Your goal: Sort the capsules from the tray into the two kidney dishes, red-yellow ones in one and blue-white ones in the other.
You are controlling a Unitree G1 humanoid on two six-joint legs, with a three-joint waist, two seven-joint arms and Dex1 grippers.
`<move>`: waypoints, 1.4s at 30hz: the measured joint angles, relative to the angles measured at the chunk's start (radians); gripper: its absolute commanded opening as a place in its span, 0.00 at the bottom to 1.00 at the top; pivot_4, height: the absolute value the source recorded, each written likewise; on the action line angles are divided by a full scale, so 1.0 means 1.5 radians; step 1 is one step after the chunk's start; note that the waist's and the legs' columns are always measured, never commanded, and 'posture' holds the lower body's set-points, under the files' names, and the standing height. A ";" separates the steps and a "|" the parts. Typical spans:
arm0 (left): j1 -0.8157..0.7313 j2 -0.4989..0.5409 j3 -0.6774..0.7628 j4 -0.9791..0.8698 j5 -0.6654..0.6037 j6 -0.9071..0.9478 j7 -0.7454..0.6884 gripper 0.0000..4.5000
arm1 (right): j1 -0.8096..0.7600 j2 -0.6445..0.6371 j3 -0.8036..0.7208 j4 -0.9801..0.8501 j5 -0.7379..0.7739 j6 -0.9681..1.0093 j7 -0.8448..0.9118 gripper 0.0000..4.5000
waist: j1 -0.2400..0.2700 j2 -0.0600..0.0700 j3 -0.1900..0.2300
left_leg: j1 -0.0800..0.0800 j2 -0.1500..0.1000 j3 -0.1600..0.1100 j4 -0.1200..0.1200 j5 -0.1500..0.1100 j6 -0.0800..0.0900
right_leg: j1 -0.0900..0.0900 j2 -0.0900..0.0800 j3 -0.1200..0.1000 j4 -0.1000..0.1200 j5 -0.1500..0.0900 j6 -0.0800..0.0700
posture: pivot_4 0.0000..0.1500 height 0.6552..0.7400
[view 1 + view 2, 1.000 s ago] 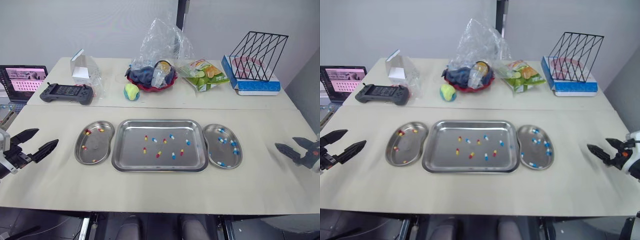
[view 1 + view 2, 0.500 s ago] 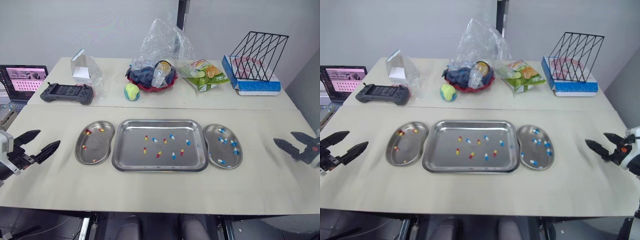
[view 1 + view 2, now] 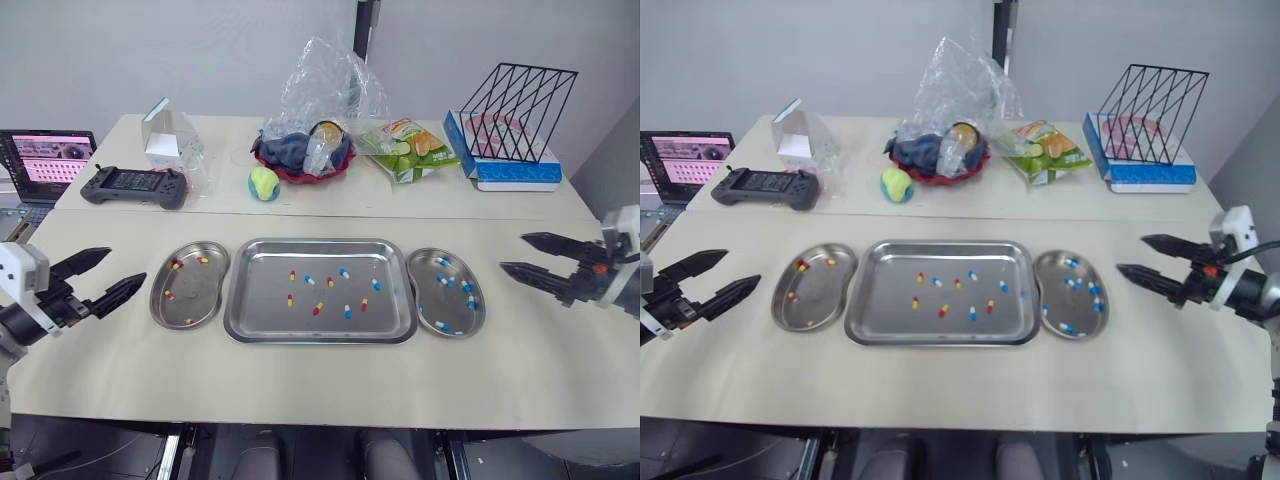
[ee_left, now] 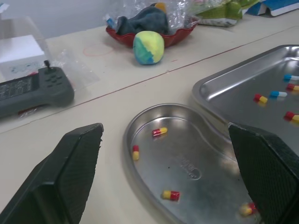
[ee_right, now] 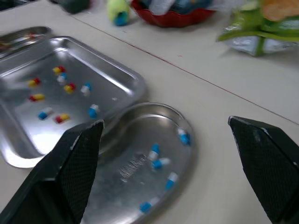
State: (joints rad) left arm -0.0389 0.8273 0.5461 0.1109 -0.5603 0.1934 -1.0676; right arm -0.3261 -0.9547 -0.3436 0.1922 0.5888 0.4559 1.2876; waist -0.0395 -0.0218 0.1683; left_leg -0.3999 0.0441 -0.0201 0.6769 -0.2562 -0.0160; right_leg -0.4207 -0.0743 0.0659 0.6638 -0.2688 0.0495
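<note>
Eye views: open desk (image 3: 300,385) runs along the near edge at 6 o'clock; a plastic bag (image 3: 322,85) and wire rack (image 3: 515,110) crowd 12. The tray (image 3: 320,243) holds mixed capsules (image 3: 318,308). At its 9 the left kidney dish (image 3: 195,292) holds red-yellow capsules (image 3: 201,260); at its 3 the right kidney dish (image 3: 430,302) holds blue-white capsules (image 3: 441,280). The left gripper (image 3: 114,268) and right gripper (image 3: 514,253) hover outboard, fingers apart, empty. Left wrist view: four red-yellow capsules in the dish. Right wrist view: blue-white capsules in the dish beside the tray.
</note>
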 measured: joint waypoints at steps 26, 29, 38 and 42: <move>-0.075 -0.216 -0.330 -0.406 0.037 0.309 0.415 1.00 | 0.086 -0.024 0.024 -0.150 0.014 -0.035 0.096 1.00 | 0.023 0.000 0.000 | 0.000 -0.002 -0.001 0.002 0.000 0.000 | 0.002 -0.001 0.000 0.000 0.000 0.000 | 1.00 0.73; -0.097 -0.241 -0.398 -0.380 0.090 0.309 0.443 1.00 | 0.130 -0.025 -0.003 -0.172 0.014 -0.037 0.091 1.00 | 0.026 0.000 0.000 | 0.000 -0.002 -0.001 0.002 0.000 0.000 | 0.002 -0.001 0.000 0.000 0.000 0.000 | 1.00 0.73; -0.114 -0.301 -0.456 -0.328 0.174 0.317 0.502 1.00 | 0.226 -0.021 -0.076 -0.225 0.003 -0.077 0.050 1.00 | 0.025 0.000 0.000 | 0.001 -0.003 -0.002 0.002 0.000 0.000 | 0.003 -0.001 0.000 0.000 0.000 0.000 | 1.00 0.73; -0.116 -0.332 -0.478 -0.323 0.193 0.351 0.529 1.00 | 0.233 -0.021 -0.088 -0.228 0.003 -0.078 0.034 1.00 | 0.027 0.000 0.000 | 0.001 -0.004 -0.002 0.002 0.000 0.000 | 0.003 -0.002 0.000 0.000 0.000 0.001 | 1.00 0.73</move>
State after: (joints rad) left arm -0.2131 0.3287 -0.1715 -0.3737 -0.2708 0.7202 -0.2744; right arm 0.0226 -0.9866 -0.4760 -0.1500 0.5928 0.3395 1.3382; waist 0.0002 -0.0224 0.1679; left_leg -0.3988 0.0386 -0.0234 0.6799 -0.2561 -0.0159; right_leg -0.4164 -0.0767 0.0661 0.6635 -0.2688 0.0506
